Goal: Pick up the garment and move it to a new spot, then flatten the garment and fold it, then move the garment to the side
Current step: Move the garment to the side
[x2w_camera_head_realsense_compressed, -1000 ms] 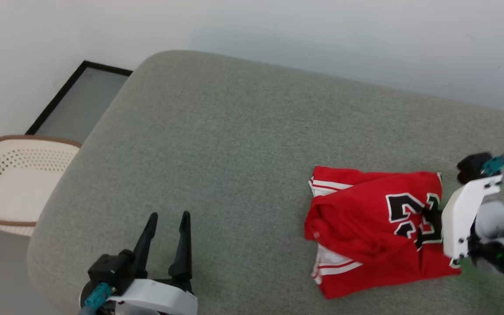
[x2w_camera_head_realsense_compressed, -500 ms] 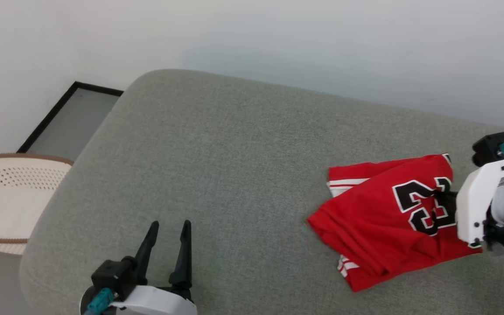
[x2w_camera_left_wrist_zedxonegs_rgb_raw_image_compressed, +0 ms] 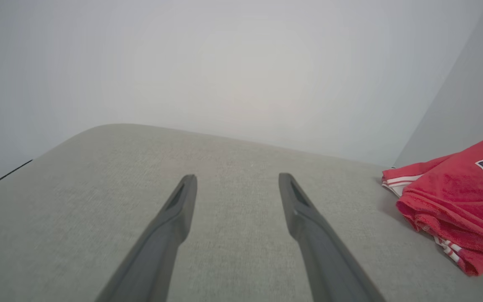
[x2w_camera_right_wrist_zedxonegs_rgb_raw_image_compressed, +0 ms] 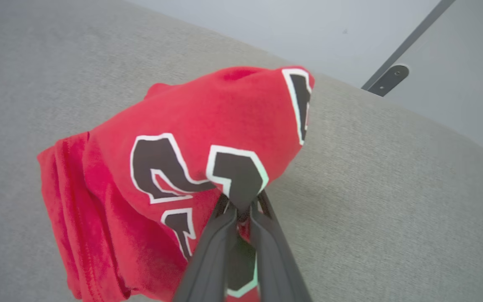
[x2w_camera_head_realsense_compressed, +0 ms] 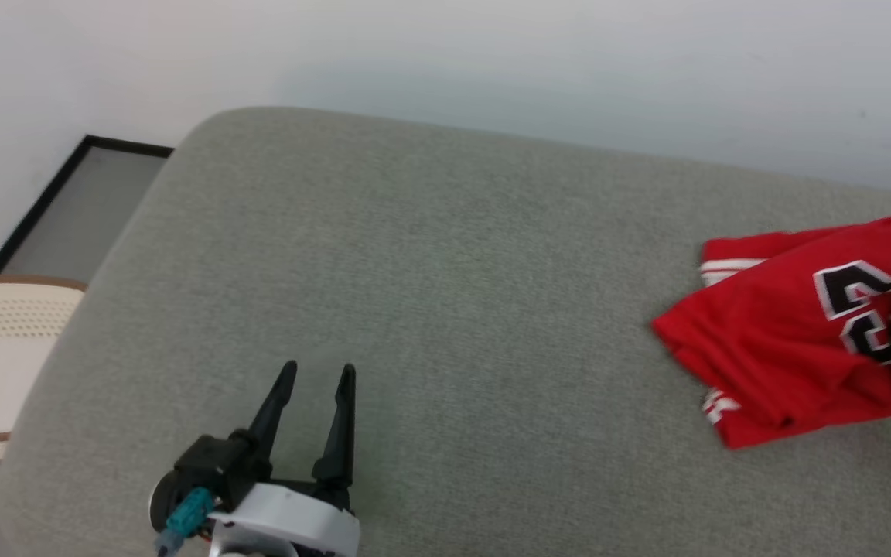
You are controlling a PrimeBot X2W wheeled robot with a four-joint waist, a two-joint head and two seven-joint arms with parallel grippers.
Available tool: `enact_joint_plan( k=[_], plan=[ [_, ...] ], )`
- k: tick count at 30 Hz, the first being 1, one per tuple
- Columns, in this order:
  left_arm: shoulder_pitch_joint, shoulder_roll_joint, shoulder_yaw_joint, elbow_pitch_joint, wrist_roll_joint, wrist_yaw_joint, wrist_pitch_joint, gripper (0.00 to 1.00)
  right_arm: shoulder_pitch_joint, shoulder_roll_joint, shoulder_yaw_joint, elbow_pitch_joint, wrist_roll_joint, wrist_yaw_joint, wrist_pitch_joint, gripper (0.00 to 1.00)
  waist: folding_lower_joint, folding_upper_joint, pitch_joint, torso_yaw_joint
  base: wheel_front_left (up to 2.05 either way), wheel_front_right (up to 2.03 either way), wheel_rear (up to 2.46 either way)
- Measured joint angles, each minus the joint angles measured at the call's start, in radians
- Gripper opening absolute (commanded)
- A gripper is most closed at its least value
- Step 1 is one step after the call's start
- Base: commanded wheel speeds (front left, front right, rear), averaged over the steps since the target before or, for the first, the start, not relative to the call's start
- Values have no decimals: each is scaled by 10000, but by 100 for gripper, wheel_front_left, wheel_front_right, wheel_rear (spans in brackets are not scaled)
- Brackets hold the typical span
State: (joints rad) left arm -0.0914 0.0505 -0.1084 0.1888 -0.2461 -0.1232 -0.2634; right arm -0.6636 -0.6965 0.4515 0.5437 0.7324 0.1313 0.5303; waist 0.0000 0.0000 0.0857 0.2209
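Your right jaws pinch only a small fold of the garment (x2w_camera_right_wrist_zedxonegs_rgb_raw_image_compressed: 224, 105); it could slip free mid-carry; left jaws stand apart.

Bright red garment (x2w_camera_head_realsense_compressed: 778, 340), black white-outlined number print, white striped panels peeking at edges; folded, rumpled, layered; held up over far right of grey cushion (x2w_camera_head_realsense_compressed: 445, 294), printed area bunched to pinched point
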Motion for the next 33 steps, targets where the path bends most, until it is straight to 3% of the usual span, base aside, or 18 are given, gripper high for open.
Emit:
enact_joint_plan(
  k=[18, 33],
  plan=[
    [-1093, -4, -357, -157, 278, -58, 0, 100, -942, -2209, 54, 1409, 255, 0, -1241, 0, 0, 0, 1593, -1159, 0, 0, 0],
    [-1584, 155, -566, -349, 378, -59, 0, 100, -1288, -3028, -410, 2972, 140, 0, -1942, 0, 0, 0, 2741, -1979, 0, 0, 0]
  ],
)
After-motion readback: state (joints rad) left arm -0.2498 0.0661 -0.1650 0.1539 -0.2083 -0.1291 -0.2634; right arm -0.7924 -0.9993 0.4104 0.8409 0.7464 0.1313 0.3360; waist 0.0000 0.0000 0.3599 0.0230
